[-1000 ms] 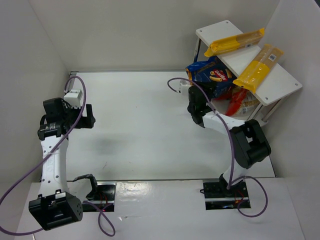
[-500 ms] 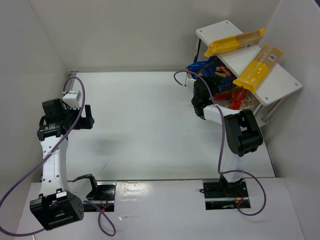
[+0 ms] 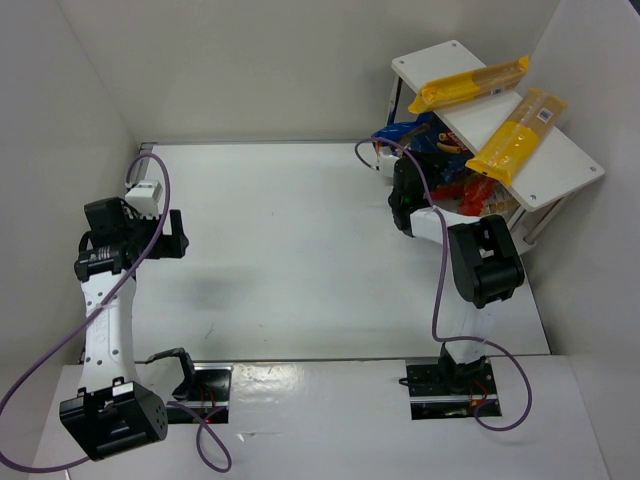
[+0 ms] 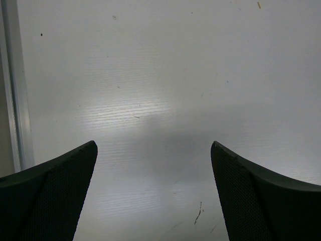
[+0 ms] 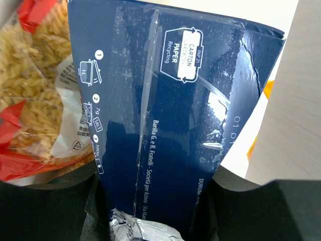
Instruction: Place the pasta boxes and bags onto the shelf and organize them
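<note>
Under the shelf's (image 3: 560, 170) top board, the right gripper (image 5: 155, 201) pinches the blue box (image 5: 175, 125) between its fingers, just beside a red bag (image 5: 35, 100); two yellow bags (image 3: 468, 84) lie on the top board; far left, the left gripper (image 4: 153, 175) hangs over the table (image 3: 280, 230), fingers spread.

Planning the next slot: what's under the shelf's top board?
The blue pasta box, gripped by the right gripper, is partly under the top board beside a red bag. The board covers whatever lies further back.
</note>
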### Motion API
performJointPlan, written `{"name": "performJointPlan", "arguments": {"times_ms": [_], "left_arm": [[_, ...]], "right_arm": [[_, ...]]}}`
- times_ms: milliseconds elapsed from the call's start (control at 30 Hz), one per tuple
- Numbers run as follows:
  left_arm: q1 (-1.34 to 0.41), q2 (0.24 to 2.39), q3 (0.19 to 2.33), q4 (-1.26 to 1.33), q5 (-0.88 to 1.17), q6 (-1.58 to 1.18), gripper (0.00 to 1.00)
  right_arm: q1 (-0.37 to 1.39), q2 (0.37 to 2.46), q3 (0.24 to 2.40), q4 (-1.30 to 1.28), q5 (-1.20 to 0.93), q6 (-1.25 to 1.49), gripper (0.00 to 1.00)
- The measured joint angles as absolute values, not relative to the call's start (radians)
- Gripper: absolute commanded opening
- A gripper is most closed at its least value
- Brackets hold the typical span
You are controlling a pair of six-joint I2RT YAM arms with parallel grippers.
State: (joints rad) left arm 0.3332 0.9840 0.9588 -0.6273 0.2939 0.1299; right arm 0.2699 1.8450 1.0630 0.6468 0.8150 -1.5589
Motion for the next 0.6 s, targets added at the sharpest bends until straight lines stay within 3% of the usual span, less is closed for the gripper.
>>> {"name": "performJointPlan", "arguments": {"times_ms": [600], "left_arm": [[0.333, 0.984, 0.959, -0.627, 0.294, 0.130, 0.99]], "right_arm": [[0.236, 1.867, 1.064, 0.671, 0.820, -1.561, 0.04]]}}
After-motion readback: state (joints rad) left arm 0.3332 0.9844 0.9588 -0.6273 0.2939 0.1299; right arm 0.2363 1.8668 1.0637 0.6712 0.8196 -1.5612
